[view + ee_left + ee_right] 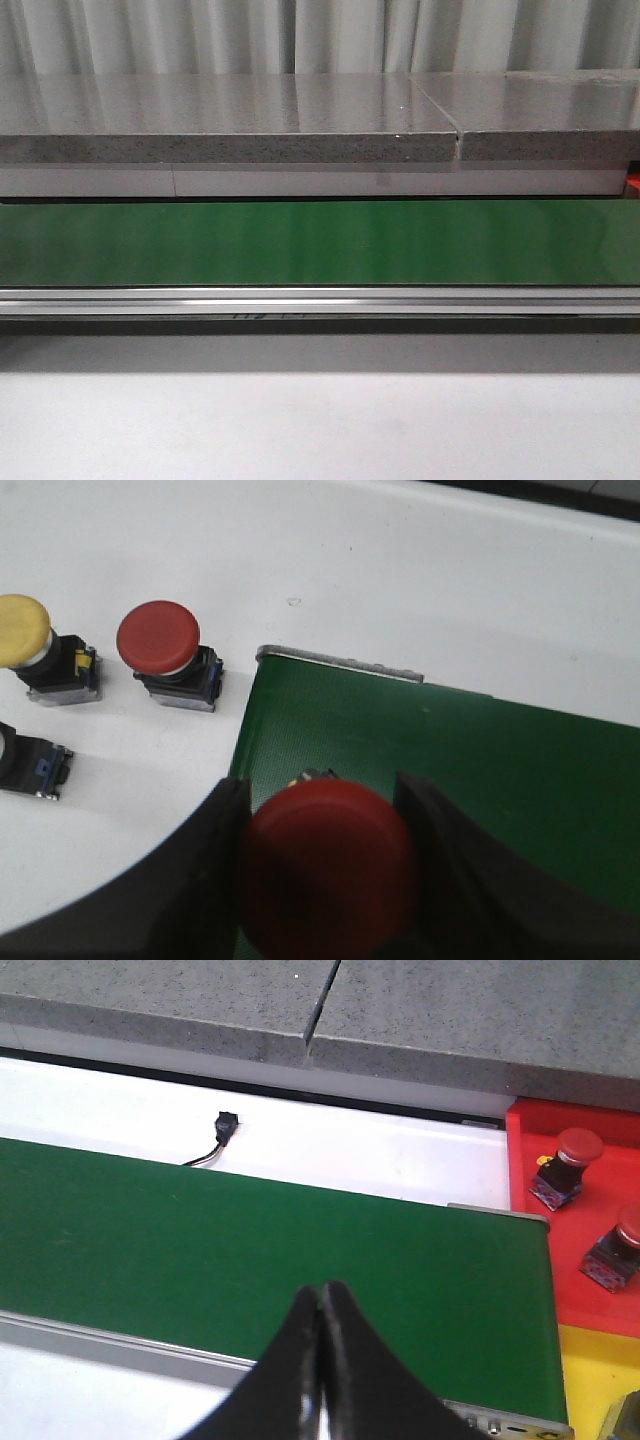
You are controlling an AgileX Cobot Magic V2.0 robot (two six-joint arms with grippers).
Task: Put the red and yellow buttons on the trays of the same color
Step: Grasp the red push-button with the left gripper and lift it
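Red-capped button [328, 865] sits clamped in the left claw [325, 880] over the green belt's [480, 780] end. Beside it on the white desk [420, 570] stand another red button [165, 652] and a yellow button [30, 645]. The right claw [320, 1360] is pressed together, empty, above the belt; two red buttons [565, 1165] rest on the red tray [540, 1260].
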